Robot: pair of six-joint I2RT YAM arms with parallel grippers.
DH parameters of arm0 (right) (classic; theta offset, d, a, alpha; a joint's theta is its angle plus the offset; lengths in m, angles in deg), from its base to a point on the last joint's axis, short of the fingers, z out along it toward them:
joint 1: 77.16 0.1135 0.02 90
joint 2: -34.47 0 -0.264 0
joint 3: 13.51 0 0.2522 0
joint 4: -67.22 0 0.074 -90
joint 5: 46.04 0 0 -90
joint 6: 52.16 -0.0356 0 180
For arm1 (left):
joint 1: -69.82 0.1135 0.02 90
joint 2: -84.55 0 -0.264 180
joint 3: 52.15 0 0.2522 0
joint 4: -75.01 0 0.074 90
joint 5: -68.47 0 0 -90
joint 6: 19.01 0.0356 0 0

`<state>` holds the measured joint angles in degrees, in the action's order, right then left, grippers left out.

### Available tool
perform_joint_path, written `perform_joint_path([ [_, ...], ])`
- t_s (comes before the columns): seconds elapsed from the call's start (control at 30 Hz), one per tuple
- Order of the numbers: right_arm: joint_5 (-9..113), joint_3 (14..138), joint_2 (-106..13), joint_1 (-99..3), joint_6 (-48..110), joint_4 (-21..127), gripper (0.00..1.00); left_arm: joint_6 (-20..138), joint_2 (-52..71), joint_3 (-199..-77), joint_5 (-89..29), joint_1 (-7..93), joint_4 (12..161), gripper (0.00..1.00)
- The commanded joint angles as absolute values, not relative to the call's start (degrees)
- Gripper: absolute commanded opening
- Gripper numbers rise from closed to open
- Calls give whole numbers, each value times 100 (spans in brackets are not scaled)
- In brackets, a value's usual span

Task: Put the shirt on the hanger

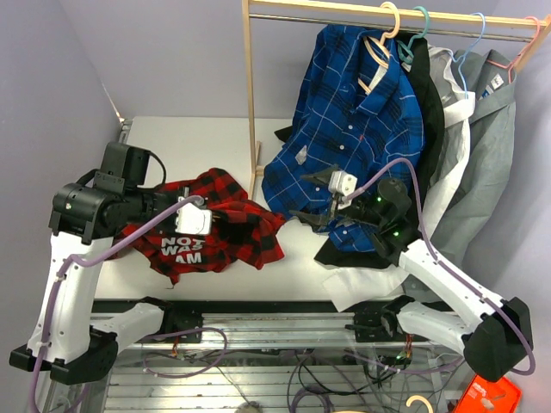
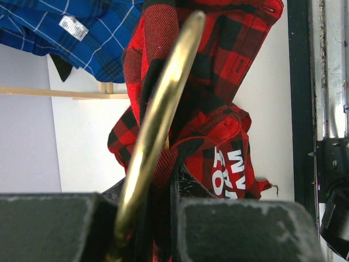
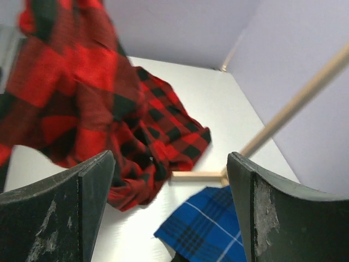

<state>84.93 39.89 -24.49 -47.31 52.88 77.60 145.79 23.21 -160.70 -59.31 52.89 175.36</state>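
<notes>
The red-and-black plaid shirt point(image 1: 215, 234) lies crumpled on the white table point(image 1: 198, 142) at the left, its white lettering facing up. My left gripper point(image 1: 195, 220) sits over it. In the left wrist view the pale yellow-tan hanger point(image 2: 163, 103) runs as a thin curved bar up from between my fingers, with shirt point(image 2: 218, 71) fabric draped around it. The left gripper point(image 2: 163, 207) is shut on the hanger, with red cloth pinched in beside it. My right gripper point(image 1: 308, 217) is open and empty right of the shirt. The right wrist view shows the shirt point(image 3: 82, 98) ahead of the right gripper point(image 3: 170, 161).
A wooden clothes rack point(image 1: 250, 95) stands at the back; its foot point(image 3: 199, 175) lies on the table. A blue plaid shirt point(image 1: 353, 129) hangs from it on a pale orange-tan hanger point(image 1: 389, 26), its hem point(image 3: 210, 232) under my right gripper. A teal hanger point(image 1: 419, 26), dark garment and grey shirt point(image 1: 495, 138) hang further right.
</notes>
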Motion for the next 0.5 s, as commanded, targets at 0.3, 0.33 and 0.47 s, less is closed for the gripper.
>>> perform_joint_path([
  [0.3, 9213, 4399, -2570, -4148, 6230, 6105, 75, 14712, 2165, -16190, -6364, 5313, 17467, 7],
  [0.33, 9212, 4416, -2625, -4129, 6210, 6122, 71, 14698, 2160, -16203, -6363, 5312, 17465, 7],
  [0.47, 9243, 4505, -2845, -3986, 6146, 6141, 59, 14668, 2162, -16161, -6301, 5312, 17416, 7],
])
